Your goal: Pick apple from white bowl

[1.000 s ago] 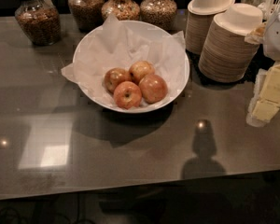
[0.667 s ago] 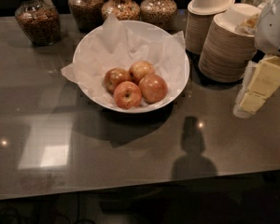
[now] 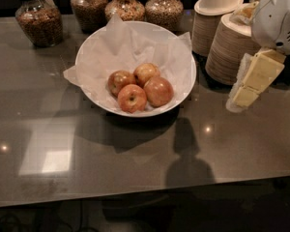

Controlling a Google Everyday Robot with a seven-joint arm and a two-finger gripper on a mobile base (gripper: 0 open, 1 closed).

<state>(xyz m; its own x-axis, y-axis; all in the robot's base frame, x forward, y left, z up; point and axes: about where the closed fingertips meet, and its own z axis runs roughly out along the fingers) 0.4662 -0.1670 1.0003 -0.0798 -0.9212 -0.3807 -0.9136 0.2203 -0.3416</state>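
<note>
The round reddish-orange apple (image 3: 158,91) lies in the near-right part of the wide, shallow white bowl (image 3: 189,88), resting on the bowl's crinkled white paper lining (image 3: 130,45). It appears to touch the smaller apple with the dark stem pit (image 3: 132,98) to its near left and the paler apple (image 3: 146,73) just beyond it. The robot's cream-coloured gripper (image 3: 239,100) hangs over the dark grey countertop (image 3: 111,163), well to the right of the bowl and in front of the stacks of beige disposable bowls (image 3: 229,50). Whether it is open or closed cannot be told from here. The step in hand looks like the approach. To do it well, the gripper should travel left high enough to clear the bowl's rim and the raised paper, then stop directly above the apple. It should then descend vertically and close across the apple's near and far sides, which look freest. Nudging the neighbouring fruit could roll the target away, and the smooth skin probably wants a centred, firm hold.
</note>
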